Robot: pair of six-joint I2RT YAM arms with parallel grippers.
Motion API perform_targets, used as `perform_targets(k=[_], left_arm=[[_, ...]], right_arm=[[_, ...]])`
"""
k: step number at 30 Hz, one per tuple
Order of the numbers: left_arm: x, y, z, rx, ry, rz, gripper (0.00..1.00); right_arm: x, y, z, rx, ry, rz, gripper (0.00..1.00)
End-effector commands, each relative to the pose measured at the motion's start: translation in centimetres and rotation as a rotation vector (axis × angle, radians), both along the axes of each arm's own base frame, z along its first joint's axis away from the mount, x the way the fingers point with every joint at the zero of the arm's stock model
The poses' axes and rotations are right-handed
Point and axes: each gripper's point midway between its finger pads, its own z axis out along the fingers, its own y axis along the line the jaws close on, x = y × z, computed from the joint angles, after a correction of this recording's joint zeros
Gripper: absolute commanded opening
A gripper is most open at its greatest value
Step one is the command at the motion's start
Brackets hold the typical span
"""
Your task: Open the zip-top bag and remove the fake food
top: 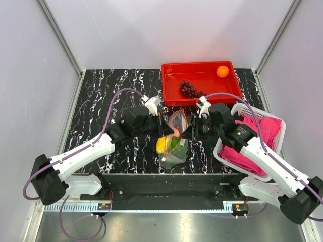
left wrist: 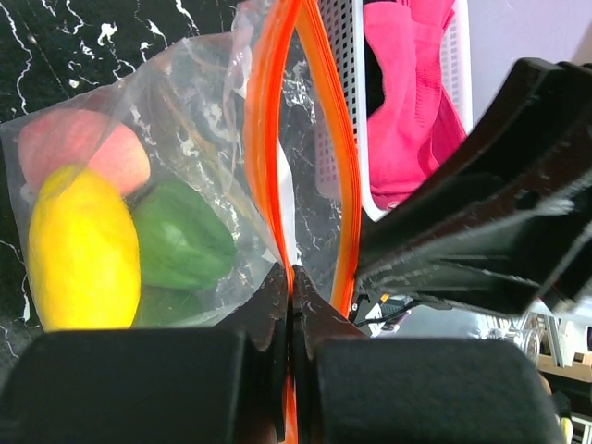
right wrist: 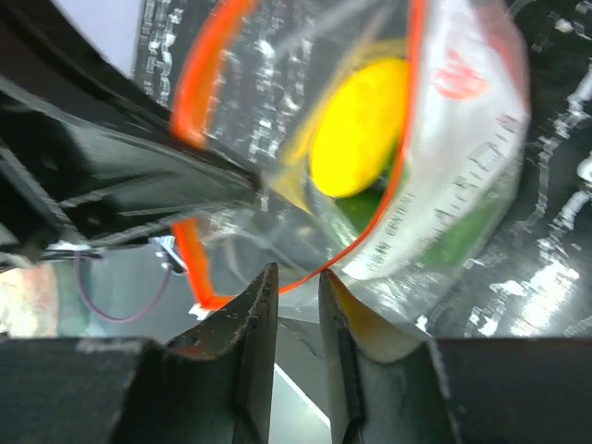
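Grippers first. Left gripper (left wrist: 291,277): fingers pressed together on one side of the zip strip (left wrist: 264,139). Right gripper (right wrist: 294,282): jaws narrowly apart, with the strip's other side crossing at their tips. We cannot tell whether they pinch it.

Bag (top: 176,151): held between the two grippers, by the middle of the table's near edge, its mouth parted into a loop.

Risks, as we judge them:
- The thin film could slip from the left pinch if the sides are pulled apart too hard, and the mouth would then fall shut.
- The right jaws could close on air rather than the strip, which sits so near their tips.
- The bag could tip once it goes slack, and pieces could roll toward the near edge.

Containers and contents:
- Bag: yellow fruit (left wrist: 81,245), pepper (left wrist: 180,236), and a pinkish piece (left wrist: 83,153) we cannot identify. None of the three is out yet.
- Tray (top: 202,75), far edge toward the right corner: grapes (top: 189,89) and orange (top: 222,71), well apart.
- Basket (top: 241,108), right edge: pink cloths (top: 252,138).
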Motion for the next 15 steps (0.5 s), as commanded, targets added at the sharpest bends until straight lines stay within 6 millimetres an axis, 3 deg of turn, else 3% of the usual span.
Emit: perform_targets(k=[1, 4, 7, 15], left_arm=[[0.7, -0.3, 2.1, -0.058, -0.055, 0.030, 0.00], [0.9, -0.3, 2.4, -0.060, -0.062, 0.038, 0.00], [0.9, -0.4, 2.6, -0.063, -0.065, 0.047, 0.00], [1.5, 1.1, 2.7, -0.043, -0.107, 0.127, 0.00]], right_arm=[[1.1, 2.5, 3.2, 0.096, -0.049, 0.008, 0.31], [1.5, 3.5, 2.6, 0.083, -0.018, 0.008, 0.28], [2.3, 3.0, 2.6, 0.052, -0.056, -0.050, 0.29], [1.7, 0.1, 4.9, -0.050, -0.144, -0.078, 0.47]])
